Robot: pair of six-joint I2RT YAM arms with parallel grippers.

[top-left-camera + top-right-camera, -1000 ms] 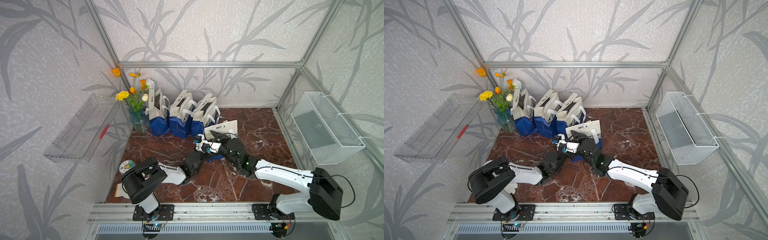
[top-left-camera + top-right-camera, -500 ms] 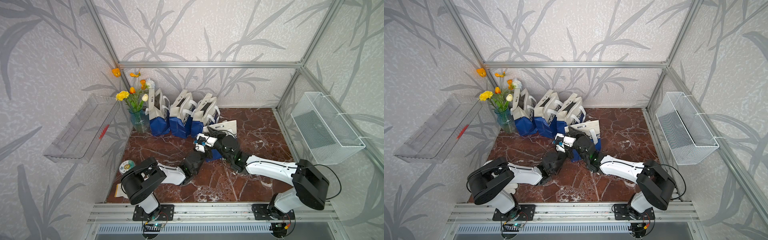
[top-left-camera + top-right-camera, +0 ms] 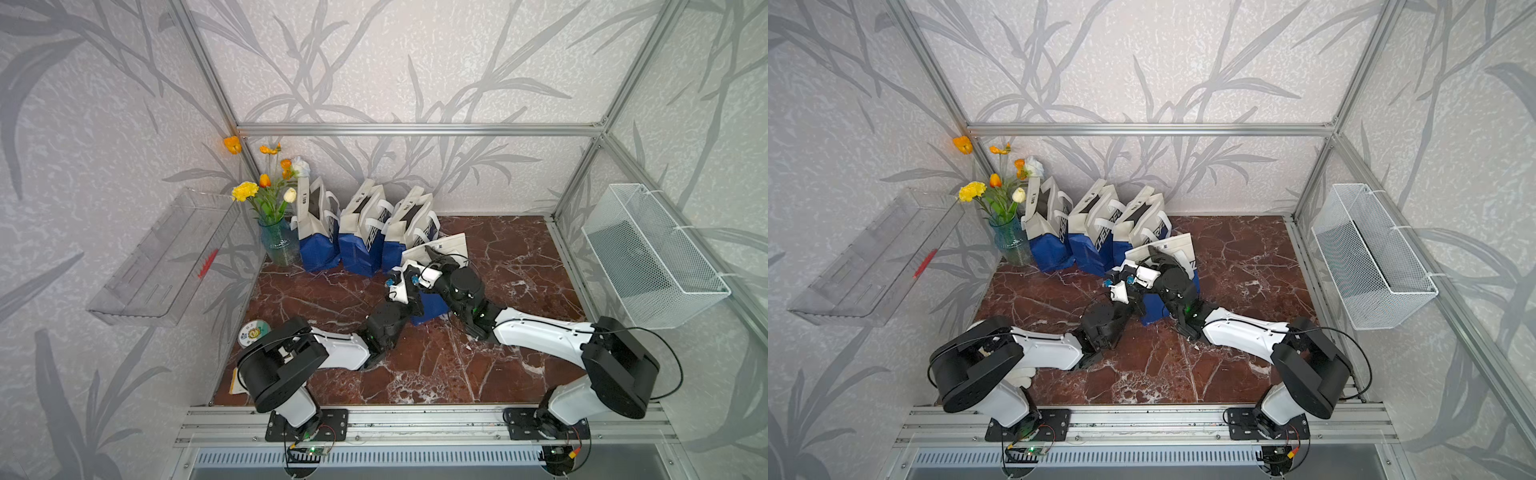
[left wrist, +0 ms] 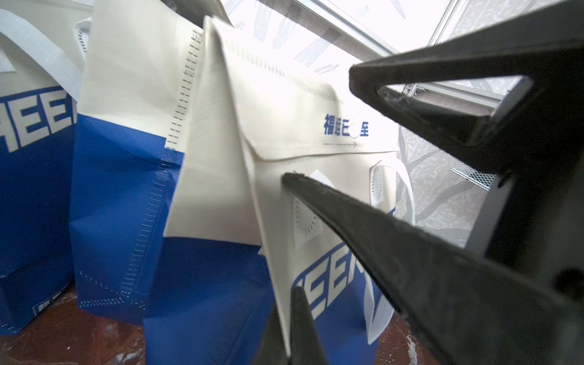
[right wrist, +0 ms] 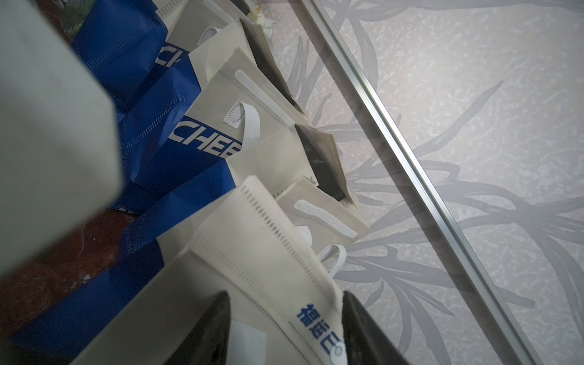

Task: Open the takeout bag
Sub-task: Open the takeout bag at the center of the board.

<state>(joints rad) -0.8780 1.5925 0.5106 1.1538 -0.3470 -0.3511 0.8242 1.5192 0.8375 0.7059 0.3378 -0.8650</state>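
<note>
Pinching the takeout bag by its side fold with the left gripper, clamped tight. Straddling its flap with the right gripper, spread apart. Standing just before the row of open bags.

Three bags stand side by side along the far edge of the tabletop, from 11 to 12 o'clock. A vase stands just beside them in the far corner, at 10 o'clock. The takeout bag stands near the centre, just before the row's 3 o'clock end. A round disc lies at 8 o'clock, near the edge. A shelf hangs on the wall at 9 o'clock, and a wire basket on the wall at 3 o'clock.
</note>
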